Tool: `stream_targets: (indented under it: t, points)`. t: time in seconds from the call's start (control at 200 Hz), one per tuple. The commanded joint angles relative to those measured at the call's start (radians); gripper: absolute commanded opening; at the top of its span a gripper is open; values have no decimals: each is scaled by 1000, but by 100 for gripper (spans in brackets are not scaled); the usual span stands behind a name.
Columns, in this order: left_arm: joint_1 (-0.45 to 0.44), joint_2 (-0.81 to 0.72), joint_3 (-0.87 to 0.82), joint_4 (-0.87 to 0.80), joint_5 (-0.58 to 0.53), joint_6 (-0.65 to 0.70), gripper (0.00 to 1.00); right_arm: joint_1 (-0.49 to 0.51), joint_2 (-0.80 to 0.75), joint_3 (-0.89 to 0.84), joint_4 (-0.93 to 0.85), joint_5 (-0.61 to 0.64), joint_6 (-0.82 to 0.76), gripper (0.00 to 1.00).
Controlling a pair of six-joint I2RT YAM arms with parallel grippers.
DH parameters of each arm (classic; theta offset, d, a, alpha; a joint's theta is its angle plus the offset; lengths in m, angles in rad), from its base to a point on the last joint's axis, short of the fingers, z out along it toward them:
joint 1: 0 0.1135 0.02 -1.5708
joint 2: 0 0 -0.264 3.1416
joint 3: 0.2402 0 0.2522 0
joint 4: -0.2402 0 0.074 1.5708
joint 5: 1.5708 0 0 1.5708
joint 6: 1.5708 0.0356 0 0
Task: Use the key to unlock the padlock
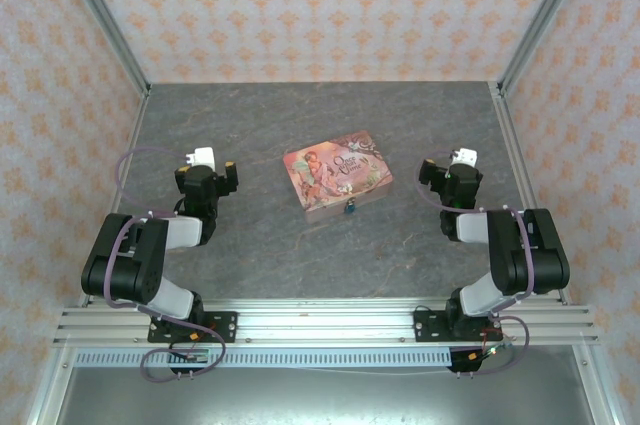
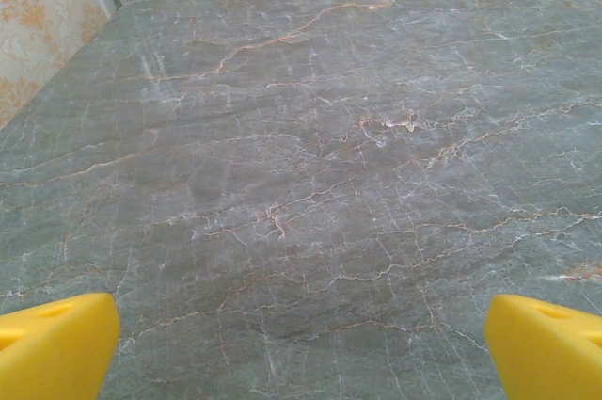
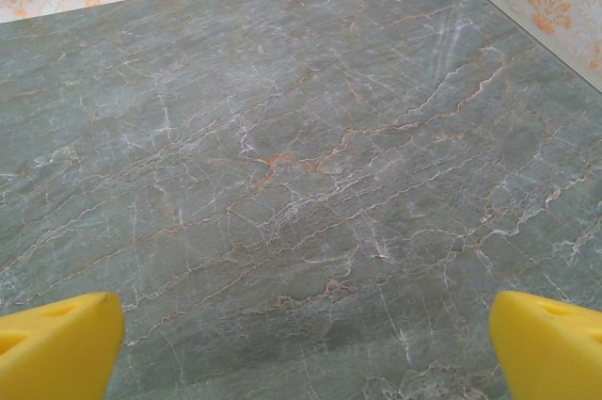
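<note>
A tiny blue-teal padlock [image 1: 351,208] sits just below the centre of the overhead frame, right at the near edge of a pink illustrated box [image 1: 337,173] on a grey marbled desk [image 1: 250,255]. It is too small to tell how its shackle lies, and we cannot make out a key. The left arm [image 1: 140,260] is folded at the lower left and the right arm [image 1: 510,260] at the lower right, both well apart from the padlock. The left jaws are spread wide: in the left wrist view their yellow fingertips [image 2: 52,348] sit at the two bottom corners with bare desk between. The right jaws are spread the same way, with yellow fingertips [image 3: 56,348] at the bottom corners of the right wrist view. We judge the task not yet begun. To start well, we should find the key, pinch it by its head so the blade stays free, and steady the padlock's body with the other jaws, since so light a lock will likely slide or twist when pushed.
</note>
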Motion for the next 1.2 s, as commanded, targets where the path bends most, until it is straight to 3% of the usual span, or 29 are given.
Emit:
stream_targets:
  t: [0.0,0.365,0.555,0.676,0.856,1.051,1.196]
  points:
    - [2,-1,13,-3,4,-7,100,6,-4,5,0,22,1,99]
    - [3,-27,28,-47,1,-11,100,-5,-34,10,-27,2,8,99]
    - [-19,-215,98,-294,-2,2,100,-4,-244,74,-317,-20,40,99]
    - [-51,-336,135,-409,54,-154,100,5,-400,117,-555,-104,132,100]
    - [-207,-403,226,-603,147,-388,100,92,-561,177,-965,-244,329,91]
    - [-439,-384,206,-557,152,-587,100,205,-695,118,-1252,-312,548,78]
    - [-514,-375,201,-511,129,-648,100,291,-731,60,-1355,-374,660,72]
